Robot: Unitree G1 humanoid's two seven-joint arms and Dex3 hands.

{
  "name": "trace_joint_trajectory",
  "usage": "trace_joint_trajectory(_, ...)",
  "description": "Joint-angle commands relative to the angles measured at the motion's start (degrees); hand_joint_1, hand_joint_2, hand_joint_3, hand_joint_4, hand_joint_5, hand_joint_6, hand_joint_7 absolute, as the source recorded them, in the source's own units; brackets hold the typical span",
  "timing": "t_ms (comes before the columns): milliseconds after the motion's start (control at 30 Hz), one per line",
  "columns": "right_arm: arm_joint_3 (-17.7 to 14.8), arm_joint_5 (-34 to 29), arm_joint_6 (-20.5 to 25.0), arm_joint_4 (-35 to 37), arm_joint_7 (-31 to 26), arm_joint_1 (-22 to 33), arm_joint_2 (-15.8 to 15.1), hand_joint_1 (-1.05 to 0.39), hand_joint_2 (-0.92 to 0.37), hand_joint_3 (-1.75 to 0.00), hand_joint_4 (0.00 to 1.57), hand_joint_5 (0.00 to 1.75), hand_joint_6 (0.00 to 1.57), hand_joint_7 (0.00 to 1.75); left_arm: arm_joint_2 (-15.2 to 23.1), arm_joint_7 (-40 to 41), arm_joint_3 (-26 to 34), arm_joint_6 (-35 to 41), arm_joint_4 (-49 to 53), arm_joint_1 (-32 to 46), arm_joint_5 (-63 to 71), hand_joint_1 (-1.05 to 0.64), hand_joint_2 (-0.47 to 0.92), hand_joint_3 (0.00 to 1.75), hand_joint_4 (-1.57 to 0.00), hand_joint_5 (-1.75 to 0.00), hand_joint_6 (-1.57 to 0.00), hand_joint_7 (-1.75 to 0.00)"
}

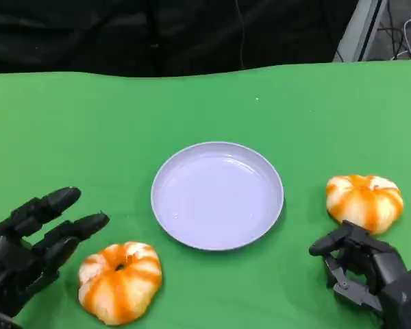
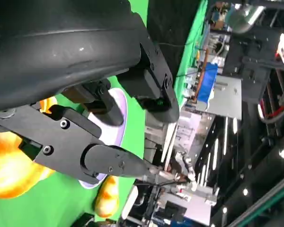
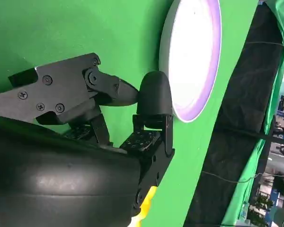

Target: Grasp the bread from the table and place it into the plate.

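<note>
Basically not started: one bread lower left, another bread right of the plate, both on the table. Plate holds nothing. Left hand fingers spread, holding nothing; right hand curled, holding nothing. Grasp and place remain.

Both hands, the left hand and the right hand, are matte black with segmented fingers. Each wrist carries a rounded glossy black shell. Angular finger links are fastened with visible screws.
</note>
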Motion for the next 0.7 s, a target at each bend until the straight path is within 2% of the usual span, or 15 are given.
trace_joint_trajectory(33,-0.32,-0.04,1.27,0.64,-0.08,0.31,-0.81,-0.18,-0.81,-0.72,0.74,1.75,0.72,1.36,2.47,0.85,-1.03,-6.49,0.07,0.79,4.17,-0.77,0.92,0.16,-0.61,0.0,-0.58,0.0)
trace_joint_trajectory(367,-0.04,-0.75,1.45,0.82,-0.78,0.04,-0.66,-0.19,-0.81,-0.72,0.74,1.75,0.71,1.35,7.21,15.35,-8.38,-21.58,-4.23,3.04,22.8,-1.0,0.92,0.29,-0.62,-0.01,-0.57,-0.01)
trace_joint_trajectory(700,0.17,-1.08,1.46,0.31,-1.18,0.27,-0.55,-0.19,-0.81,-0.72,0.75,1.75,0.71,1.36,15.54,27.79,-17.86,-22.07,-14.28,7.56,42.5,-1.05,0.92,0.17,-0.53,0.0,-0.47,0.0)
